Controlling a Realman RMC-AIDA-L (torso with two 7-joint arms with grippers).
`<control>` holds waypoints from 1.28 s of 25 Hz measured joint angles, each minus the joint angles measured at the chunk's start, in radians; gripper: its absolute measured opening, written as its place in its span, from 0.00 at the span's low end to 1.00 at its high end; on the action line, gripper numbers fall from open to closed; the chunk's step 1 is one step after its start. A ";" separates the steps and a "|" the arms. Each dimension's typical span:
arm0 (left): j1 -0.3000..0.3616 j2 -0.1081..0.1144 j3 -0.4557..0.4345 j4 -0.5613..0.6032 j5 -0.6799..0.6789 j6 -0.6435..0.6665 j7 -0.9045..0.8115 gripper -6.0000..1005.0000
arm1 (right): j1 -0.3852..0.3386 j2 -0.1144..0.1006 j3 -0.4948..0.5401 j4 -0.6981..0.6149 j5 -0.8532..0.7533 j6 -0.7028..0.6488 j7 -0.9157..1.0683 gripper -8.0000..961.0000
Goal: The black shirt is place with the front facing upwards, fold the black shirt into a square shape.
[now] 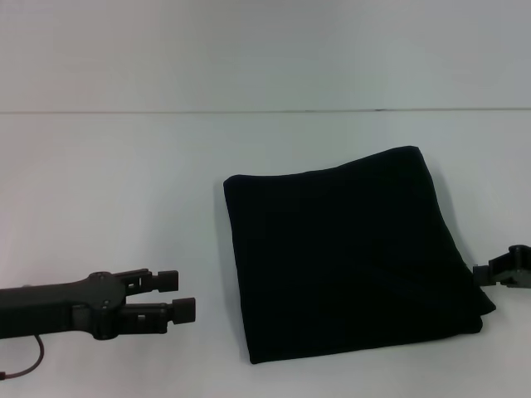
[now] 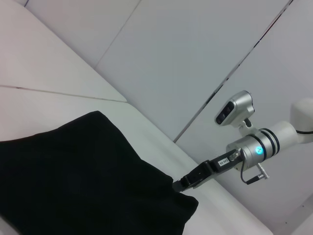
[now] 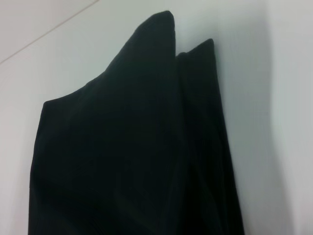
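Right gripper (image 1: 483, 274): at the shirt's right edge, near its front right corner. Only the tip enters the head view; whether its fingers are open or closed cannot be told.
Left gripper (image 1: 178, 295): low over the white table (image 1: 108, 191), left of the shirt and clear of it. Its two fingers are parted with nothing between them, pointing right toward the cloth.
Black shirt (image 1: 348, 257): lying flat on the table, right of centre, already folded into a roughly square packet. No print or label shows; only plain black cloth faces up.
Key relation: the shirt lies to the right of the left gripper, with bare table between them, while the right gripper is at the cloth's edge. The right arm is clearly nearer. The packet is nearly as wide as it is deep, so it has no strong long axis; it sits slightly turned, far right corner highest in the head view.
Progress, as a judgement: the folding looks essentially finished; what remains is probably letting go and drawing back.
Left wrist view adds: the right gripper (image 2: 182, 185) seen from across the table, its tip touching the shirt's corner.
Right wrist view adds: two layered edges (image 3: 183, 54) of cloth, one overlapping the other, showing stacked folds that the head view hides.
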 joint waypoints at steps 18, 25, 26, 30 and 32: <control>-0.008 0.002 -0.003 -0.003 -0.005 0.001 -0.002 0.93 | -0.149 -0.002 0.133 0.077 0.475 -0.105 -0.536 0.25; -0.010 0.002 -0.009 -0.005 -0.025 0.000 -0.003 0.93 | -0.144 0.102 0.127 0.117 0.559 -0.087 -0.980 0.54; -0.010 0.002 -0.009 -0.005 -0.025 0.000 -0.003 0.93 | -0.137 0.118 0.123 0.120 0.557 -0.074 -1.028 0.59; -0.011 0.000 -0.009 -0.005 -0.032 -0.009 -0.002 0.93 | -0.101 0.132 0.107 0.194 0.553 -0.023 -1.163 0.68; -0.011 0.000 -0.009 -0.004 -0.038 -0.010 -0.002 0.93 | -0.089 0.129 0.095 0.217 0.553 0.015 -1.185 0.73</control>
